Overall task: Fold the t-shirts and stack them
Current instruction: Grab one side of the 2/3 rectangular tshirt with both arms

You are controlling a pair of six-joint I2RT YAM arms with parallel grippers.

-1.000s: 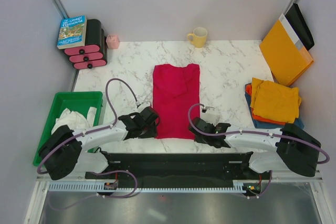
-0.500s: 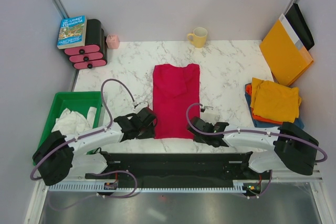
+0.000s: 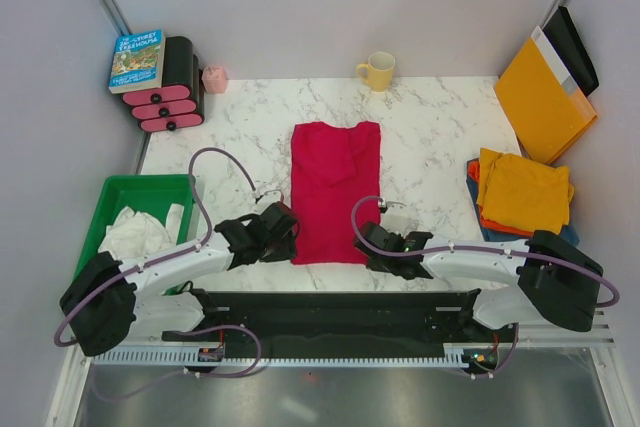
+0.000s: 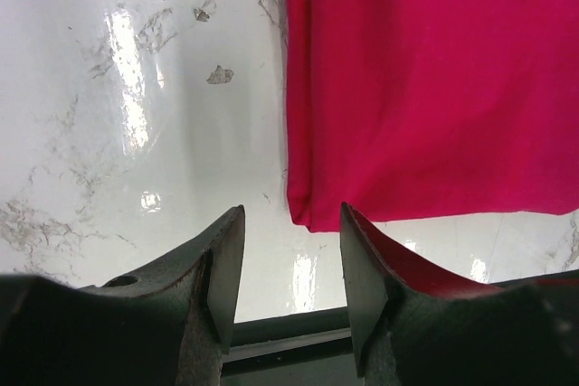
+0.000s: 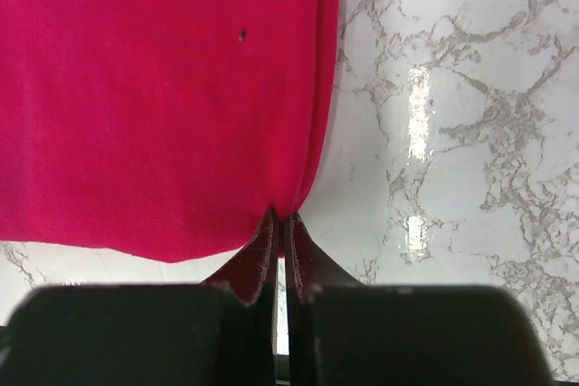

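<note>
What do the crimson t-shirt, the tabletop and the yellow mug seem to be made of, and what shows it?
The crimson t-shirt: soft matte cloth, likely cotton; it lies limp with folded edges.
The tabletop: glossy marble-look surface, white with grey veins and glare; stone or laminate cannot be told.
The mug: probably glazed ceramic; smooth yellow, rigid handle.

My left wrist view: the crimson t-shirt (image 4: 434, 88) runs off the top and right edges. At the right edge of the bench (image 3: 440, 137), the blue t-shirt (image 3: 476, 209) shows only a sliver under the mustard-yellow t-shirt (image 3: 525, 192). Far-left corner: the book (image 3: 137, 59) title is too small for me to read.
</note>
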